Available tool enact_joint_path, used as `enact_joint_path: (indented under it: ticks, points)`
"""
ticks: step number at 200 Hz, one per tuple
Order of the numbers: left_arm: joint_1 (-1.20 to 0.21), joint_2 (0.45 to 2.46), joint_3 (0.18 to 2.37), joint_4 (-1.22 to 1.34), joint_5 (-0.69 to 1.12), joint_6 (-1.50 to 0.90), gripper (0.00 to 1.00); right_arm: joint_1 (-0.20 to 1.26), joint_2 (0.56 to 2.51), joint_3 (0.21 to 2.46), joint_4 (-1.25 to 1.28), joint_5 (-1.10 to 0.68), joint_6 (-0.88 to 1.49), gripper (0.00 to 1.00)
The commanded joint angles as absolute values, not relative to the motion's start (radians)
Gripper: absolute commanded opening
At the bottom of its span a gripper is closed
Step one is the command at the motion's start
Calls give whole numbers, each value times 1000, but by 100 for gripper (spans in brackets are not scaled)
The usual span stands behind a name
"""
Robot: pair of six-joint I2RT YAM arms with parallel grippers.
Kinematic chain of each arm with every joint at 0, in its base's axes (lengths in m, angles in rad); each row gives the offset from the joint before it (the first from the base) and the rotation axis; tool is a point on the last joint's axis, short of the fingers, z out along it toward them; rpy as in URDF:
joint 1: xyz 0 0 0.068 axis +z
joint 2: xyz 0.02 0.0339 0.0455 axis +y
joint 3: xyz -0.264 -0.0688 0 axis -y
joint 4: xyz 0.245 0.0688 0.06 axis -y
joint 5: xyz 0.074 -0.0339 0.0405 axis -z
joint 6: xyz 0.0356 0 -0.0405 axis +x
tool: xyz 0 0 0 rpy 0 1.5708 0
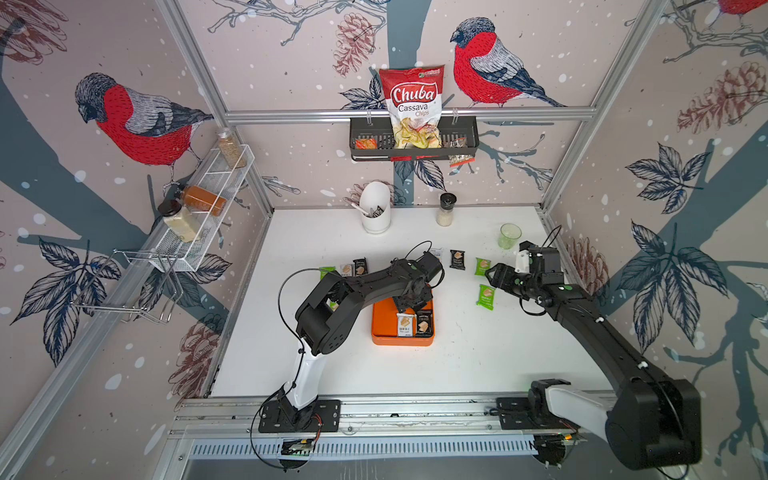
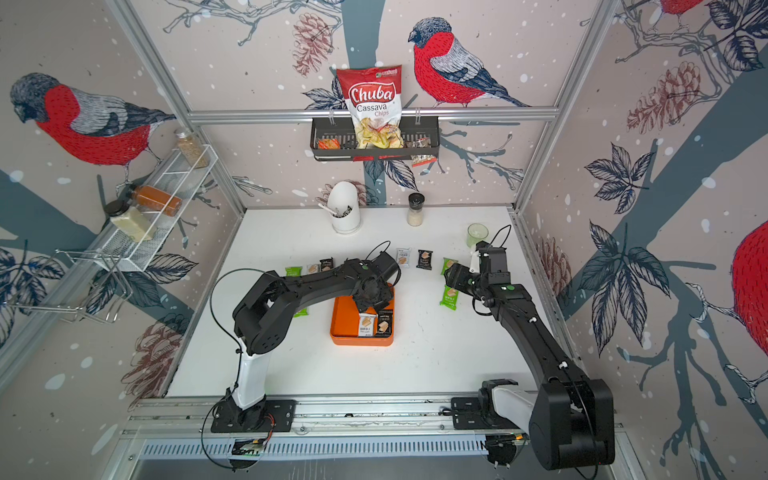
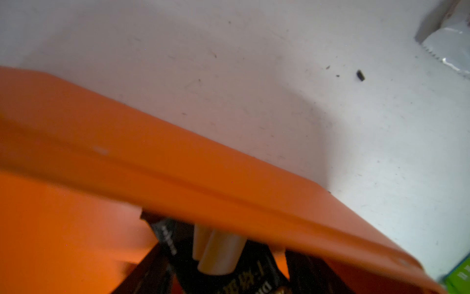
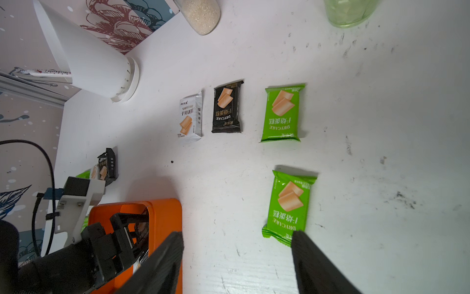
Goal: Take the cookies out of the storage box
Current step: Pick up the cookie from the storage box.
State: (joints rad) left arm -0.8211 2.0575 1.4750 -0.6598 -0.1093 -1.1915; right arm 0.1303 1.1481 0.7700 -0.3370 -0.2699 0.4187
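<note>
The chips bag (image 1: 411, 97) reads "Chuba Cassava Chips"; the cookies (image 4: 282, 113) read "DRYCAKE".

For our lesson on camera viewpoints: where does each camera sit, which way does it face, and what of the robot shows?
Top views: high above the front rail, looking down toward the back wall; left arm, right arm whole, left gripper in the storage box.
Left wrist: just over the storage box rim, facing the table; own fingers unclear.
Right wrist: above the table, facing the cookies; right gripper open, left arm visible.
Shared: top and right wrist views both show storage box and cookies.
</note>
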Motion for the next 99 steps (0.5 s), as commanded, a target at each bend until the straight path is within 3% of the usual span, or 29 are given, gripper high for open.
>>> enact_joint_path:
  ticks: [1,60,99]
  points:
    - [-810,2068,1471,-703,-138,-1171,71,128,1153,773,-319,-269,411,73]
    - [-801,2092,1465,-666,-115,-1170,65,127,1156,773,-321,-265,410,73]
    - [-800,2082,1458,-653,-118,-1168,49,128,1160,776,-322,-264,410,73]
